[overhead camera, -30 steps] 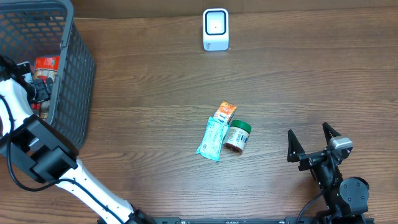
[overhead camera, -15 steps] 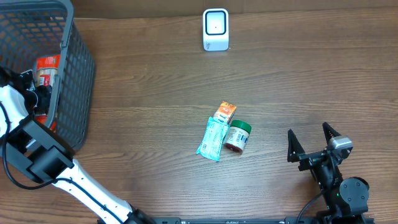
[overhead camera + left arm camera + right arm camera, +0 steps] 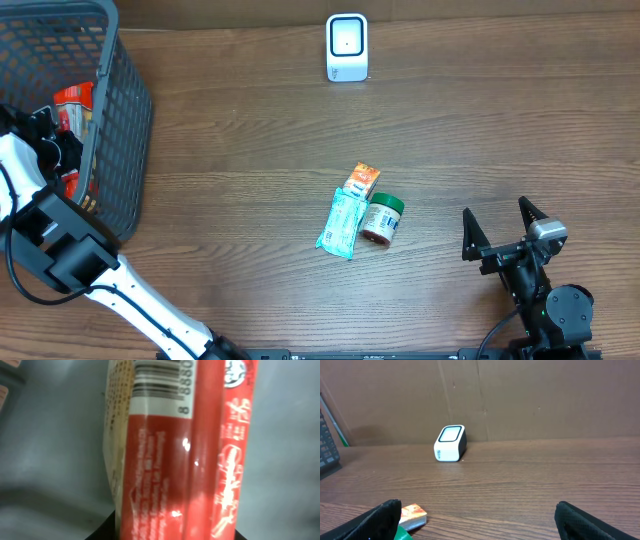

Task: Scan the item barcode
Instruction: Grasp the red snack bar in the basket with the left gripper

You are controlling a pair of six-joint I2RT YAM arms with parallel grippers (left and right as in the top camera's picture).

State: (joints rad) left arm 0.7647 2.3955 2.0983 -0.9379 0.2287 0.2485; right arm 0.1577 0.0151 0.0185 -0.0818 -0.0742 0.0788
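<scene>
Overhead: left gripper (image 3: 58, 150) was down inside wire basket (image 3: 128, 120), at red packet (image 3: 72, 97). Barcode scanner (image 3: 347, 47) stood well apart, on far side. Right gripper (image 3: 495, 212) idle, fingers spread wide, holding nothing.

Left wrist: red packet filled view, barcode (image 3: 157, 380) at top. Only dark finger edges showed at bottom, so could not tell whether clenched on packet.

Right wrist: barcode scanner upright, nothing in front of it.

Step judged: pick from wire basket. Next move called for firm hold, lift over rim, barcode turned toward barcode scanner.
</scene>
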